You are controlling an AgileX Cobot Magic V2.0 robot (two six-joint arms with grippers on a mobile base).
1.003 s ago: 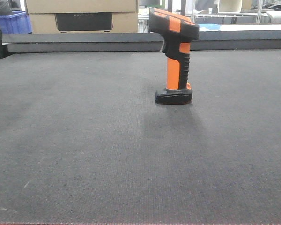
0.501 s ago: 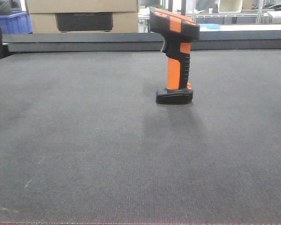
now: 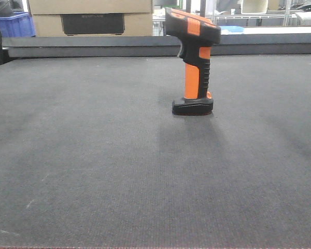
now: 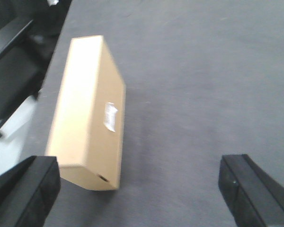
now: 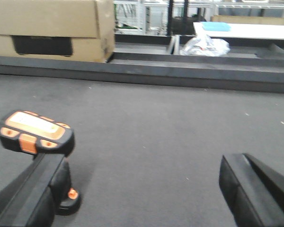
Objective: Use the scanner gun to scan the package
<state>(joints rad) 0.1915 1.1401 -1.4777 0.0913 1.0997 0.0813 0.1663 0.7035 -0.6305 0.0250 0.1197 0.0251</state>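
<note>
Scanner gun (image 3: 193, 62) stood upright on its flat black foot, on the dark grey mat (image 3: 93, 171), right of centre in the front view and towards the far side. Its head sloped down to the right, with the muzzle end to the left of that view. Its upper edge overlapped the clutter behind, so the outline there was hard to separate.

The package (image 4: 87, 109) showed only in the left wrist view. It lay on the mat close to the table's left edge, long axis running away from the camera. The picture was blurred. A white sticker (image 4: 110, 116) sat on the side face, its print unreadable. A small dark slot (image 4: 103, 178) was only just discernible on the near end.

The left gripper (image 4: 137, 191) was spread wide with nothing between its jaws. Both fingers (image 4: 23, 194) were cut off by the lower edge of the picture. The package's near left corner lay just beside the left-hand finger; contact could not be determined.

The right gripper (image 5: 139, 196) was likewise spread wide and empty. Its left-hand finger (image 5: 31, 196) covered most of the scanner gun's (image 5: 35, 132) handle. Only the head and part of the foot remained visible. Whether finger and handle touched could not be told.

Beyond the far rail stood a tan box with a black panel (image 3: 90, 18), its top cut off, and a blue crate (image 3: 13, 23), partly out of the picture. A crumpled white bag (image 5: 203, 45) lay further back.
</note>
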